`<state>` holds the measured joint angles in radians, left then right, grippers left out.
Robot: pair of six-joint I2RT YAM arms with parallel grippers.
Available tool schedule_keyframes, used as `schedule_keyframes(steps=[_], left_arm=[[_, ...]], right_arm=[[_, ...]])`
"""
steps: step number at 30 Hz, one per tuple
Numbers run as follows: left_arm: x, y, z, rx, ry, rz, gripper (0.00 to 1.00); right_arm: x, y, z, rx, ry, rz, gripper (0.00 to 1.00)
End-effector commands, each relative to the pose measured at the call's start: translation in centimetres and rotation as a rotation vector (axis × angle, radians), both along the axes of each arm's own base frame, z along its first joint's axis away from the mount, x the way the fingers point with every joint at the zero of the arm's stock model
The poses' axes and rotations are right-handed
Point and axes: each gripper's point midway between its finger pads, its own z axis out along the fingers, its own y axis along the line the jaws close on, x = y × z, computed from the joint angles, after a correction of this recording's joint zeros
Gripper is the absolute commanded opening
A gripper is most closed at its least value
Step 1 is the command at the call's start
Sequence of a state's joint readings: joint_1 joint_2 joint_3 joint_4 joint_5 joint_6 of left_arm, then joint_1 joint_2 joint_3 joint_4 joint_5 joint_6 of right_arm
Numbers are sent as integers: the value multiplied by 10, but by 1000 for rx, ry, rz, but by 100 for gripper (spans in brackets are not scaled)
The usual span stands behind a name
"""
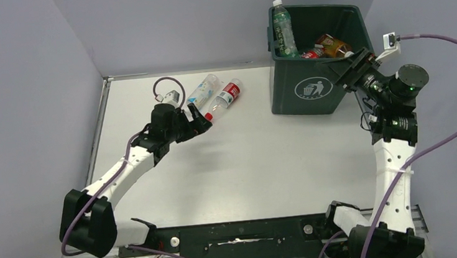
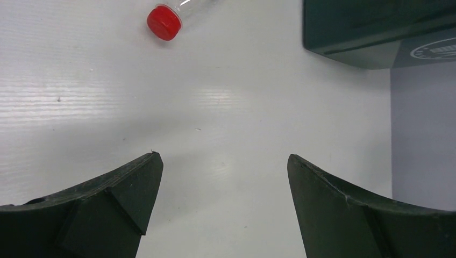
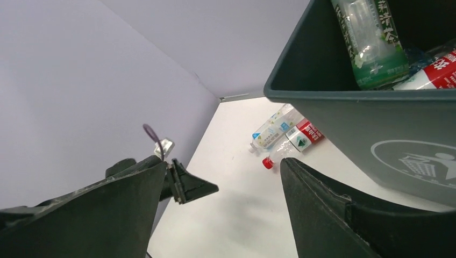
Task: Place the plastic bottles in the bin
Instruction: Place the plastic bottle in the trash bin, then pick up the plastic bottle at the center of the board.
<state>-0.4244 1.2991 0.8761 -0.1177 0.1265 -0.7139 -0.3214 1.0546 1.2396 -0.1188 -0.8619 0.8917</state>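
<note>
Two plastic bottles lie on the white bench [image 1: 260, 163], side by side and parallel, well apart from the tall dark green plastic bin [image 1: 286, 89]. The clear bottle with the red label and red cap [image 1: 223, 99] is the nearer to the left fingers [image 1: 199, 120]. The clear bottle with the blue-and-white label [image 1: 203, 92] lies just beyond it, to the far left.

**Governing relation.** The red-capped bottle's long axis runs diagonally, with the cap toward the left fingers and the base toward the far right. In the left wrist view the cap sits ahead of the fingertips and left of the gap, not between them. The left fingers are spread apart and empty. The left arm is much the nearer one. The approach probably calls for an advance past the cap so that the fingers straddle the body across its axis.

**Right arm.** The right fingers [image 1: 350, 67] hang at the bin's right front rim, apart, with nothing between them. A green-labelled clear bottle [image 1: 283, 30] stands inside against the left wall.

**Limits of view.**
- The left wrist view cuts the bottle off behind its neck.
- The bin walls hide the lower contents, so the bottles inside cannot be counted.
- Contact between the right fingers and the rim cannot be determined.
</note>
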Motion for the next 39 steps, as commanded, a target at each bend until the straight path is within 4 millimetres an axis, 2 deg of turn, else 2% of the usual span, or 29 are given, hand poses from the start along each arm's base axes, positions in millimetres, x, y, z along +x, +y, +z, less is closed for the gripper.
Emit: schedule_keyframes(steps=[1,11,15,19,24,30,39], left_arm=[[33,-8,30,40,-119,-5,87],[67,-18,-11,228,-91,-18,87],[85,-21,-26,414,-120,4,86],[103,-23,-28,592,-170,45,85],[123,-19,-44,727,-184,61,85],[137,-18,-74,819,-177,33,84],[149,-29,-98,827,-193,-29,79]], right_arm=[[-27,11,3,-30,-42,28,81],[-56,25,-34,-25,13,53,83],[-64,28,-46,-30,32,59,83],[-71,31,-56,-33,50,66,82],[-78,34,-65,-42,66,70,82],[-83,35,-75,-50,83,74,82],[-83,35,-78,-54,92,76,82]])
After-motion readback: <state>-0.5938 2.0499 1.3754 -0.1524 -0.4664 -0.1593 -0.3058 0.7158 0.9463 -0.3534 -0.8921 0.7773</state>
